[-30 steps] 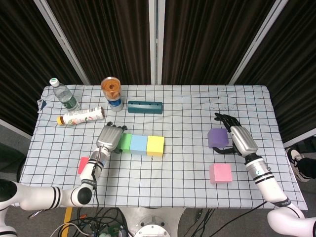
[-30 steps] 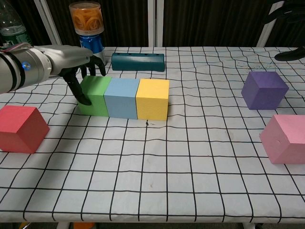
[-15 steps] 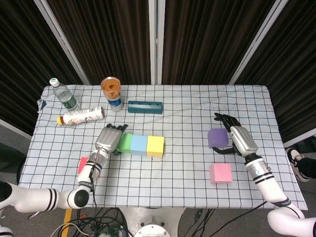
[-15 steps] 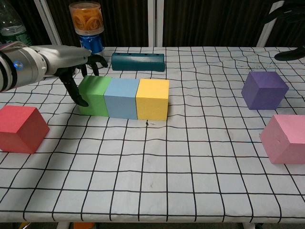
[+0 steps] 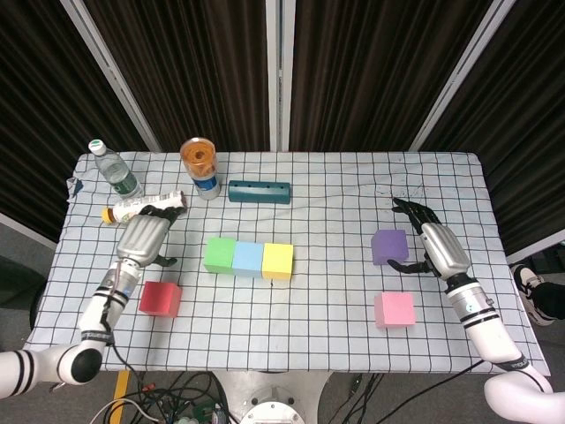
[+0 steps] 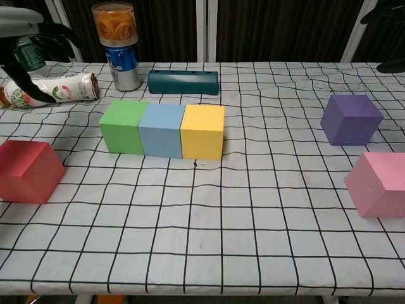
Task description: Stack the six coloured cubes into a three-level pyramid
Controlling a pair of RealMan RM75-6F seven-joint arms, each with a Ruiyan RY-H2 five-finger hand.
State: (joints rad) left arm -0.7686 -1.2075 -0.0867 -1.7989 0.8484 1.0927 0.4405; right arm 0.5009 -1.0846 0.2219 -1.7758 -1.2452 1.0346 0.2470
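A green cube (image 5: 219, 254), a blue cube (image 5: 248, 257) and a yellow cube (image 5: 277, 261) stand touching in one row mid-table, also seen as green (image 6: 123, 125), blue (image 6: 162, 129) and yellow (image 6: 202, 131). A red cube (image 5: 161, 298) (image 6: 28, 171) lies front left. My left hand (image 5: 143, 238) (image 6: 25, 28) hovers open above and behind the red cube, apart from the row. A purple cube (image 5: 389, 246) (image 6: 350, 118) and a pink cube (image 5: 395, 309) (image 6: 380, 183) sit at the right. My right hand (image 5: 436, 246) is open just right of the purple cube, holding nothing.
Along the back left stand a water bottle (image 5: 114, 170), a lying drink bottle (image 5: 146, 206) (image 6: 54, 88), a can topped with an orange-filled jar (image 5: 200, 166) (image 6: 118, 44) and a teal box (image 5: 259, 191) (image 6: 183, 81). The checked cloth (image 5: 327, 283) covers the table.
My left hand has pulled away from the green cube, moving left and up. My right hand has barely moved. The cubes have not moved.
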